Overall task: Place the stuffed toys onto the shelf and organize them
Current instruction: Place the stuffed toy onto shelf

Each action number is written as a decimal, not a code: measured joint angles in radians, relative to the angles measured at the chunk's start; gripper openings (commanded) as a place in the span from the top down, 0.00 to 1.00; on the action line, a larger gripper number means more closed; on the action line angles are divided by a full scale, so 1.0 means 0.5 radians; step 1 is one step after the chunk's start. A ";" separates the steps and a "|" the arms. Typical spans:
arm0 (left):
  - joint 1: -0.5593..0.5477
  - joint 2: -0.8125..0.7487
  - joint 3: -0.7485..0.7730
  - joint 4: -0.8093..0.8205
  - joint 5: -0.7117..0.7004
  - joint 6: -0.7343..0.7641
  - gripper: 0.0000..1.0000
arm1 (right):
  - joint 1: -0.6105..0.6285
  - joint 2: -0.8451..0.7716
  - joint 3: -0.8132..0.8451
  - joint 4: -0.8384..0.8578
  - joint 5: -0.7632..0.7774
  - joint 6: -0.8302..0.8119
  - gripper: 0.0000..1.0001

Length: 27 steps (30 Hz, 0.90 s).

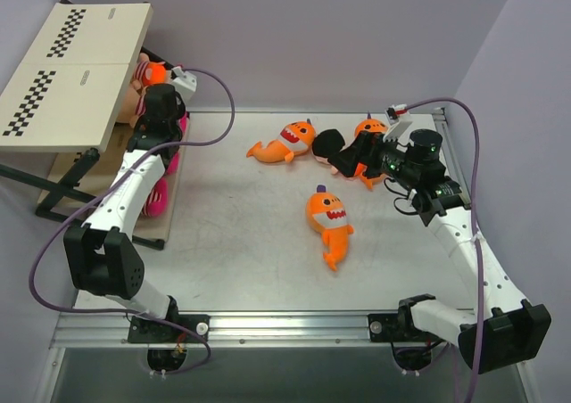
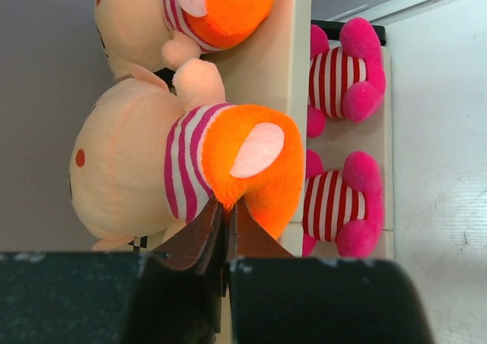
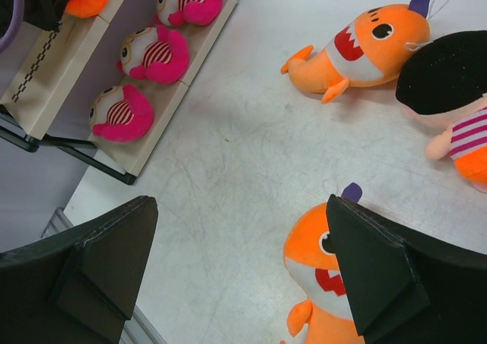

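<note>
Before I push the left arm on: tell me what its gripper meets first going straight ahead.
The orange lower body of the nearer doll on the shelf; the left gripper, shut, seems right against it, though contact is unclear.

A pale, scuffed table (image 1: 250, 242) fills the middle of the overhead view. A silver metal rail (image 1: 294, 329) borders it at 6 o'clock. Lavender walls (image 1: 312, 37) close it in from 9 through 12 to 3 o'clock.
</note>
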<state>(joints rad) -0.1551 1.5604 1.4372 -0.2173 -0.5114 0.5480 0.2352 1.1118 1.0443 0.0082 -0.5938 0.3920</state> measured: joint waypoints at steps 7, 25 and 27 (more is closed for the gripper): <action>0.005 0.069 0.041 0.038 -0.066 0.066 0.93 | 0.000 -0.018 -0.066 0.022 -0.001 -0.001 0.01; 0.101 0.157 0.139 0.018 -0.101 0.075 0.80 | 0.018 -0.053 -0.089 0.022 0.005 -0.011 0.01; 0.103 0.166 0.165 0.006 -0.095 0.066 0.78 | 0.018 -0.053 -0.089 0.022 0.005 -0.011 0.01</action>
<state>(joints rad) -0.1036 1.6436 1.5196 -0.2142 -0.5591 0.5812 0.2440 1.0851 1.0000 0.0193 -0.5911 0.3866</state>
